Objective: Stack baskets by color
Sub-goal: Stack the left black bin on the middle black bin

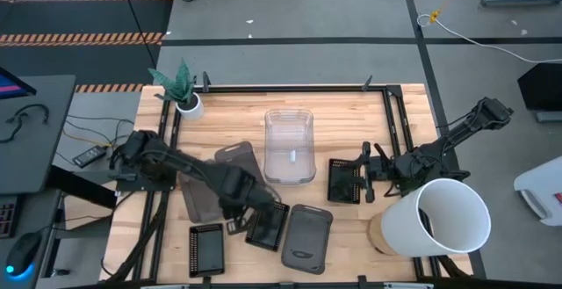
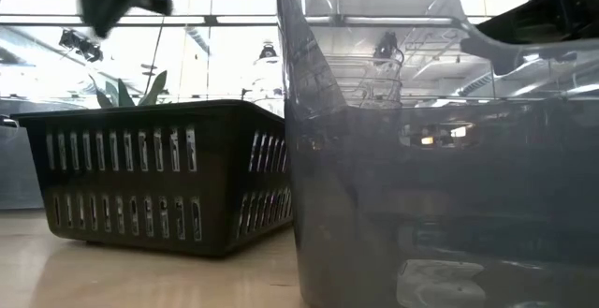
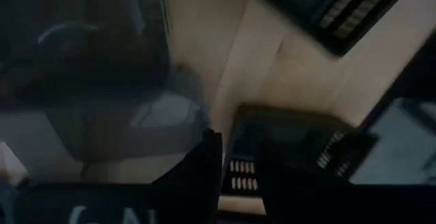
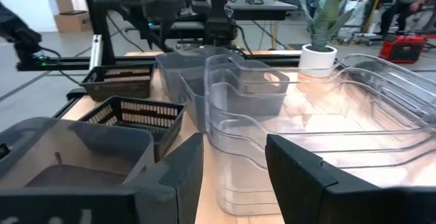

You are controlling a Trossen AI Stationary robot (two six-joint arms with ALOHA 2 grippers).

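The left tool [image 1: 248, 214] works at the near edge of the surface [image 1: 342, 113], its fingers narrowed in the air above a black mesh basket [image 1: 267, 226], clear of its rim. The right tool [image 1: 360, 180] waits at a second black mesh basket [image 1: 344, 180] on the right side, fingers partly apart and empty in its wrist view.

The sorting looks about half done. The clear baskets [image 1: 290, 145] sit nested together mid-surface. The smoky grey ones are still scattered: one [image 1: 238, 159] lies beside the clear stack, another [image 1: 200, 198] shows under the left arm, and a third [image 1: 306, 237] rests at the near edge. A third black mesh basket [image 1: 207, 249] stands alone at the near left. None of the three black baskets is stacked yet, and the grey ones likely still need gathering.

The pale wooden surface also carries a small potted plant [image 1: 183, 94] at its far left corner and a large white open cylinder standing upright at the right. Beyond lie grey floor, trailing cables and a desk [image 1: 35, 131] with electronics at the left.
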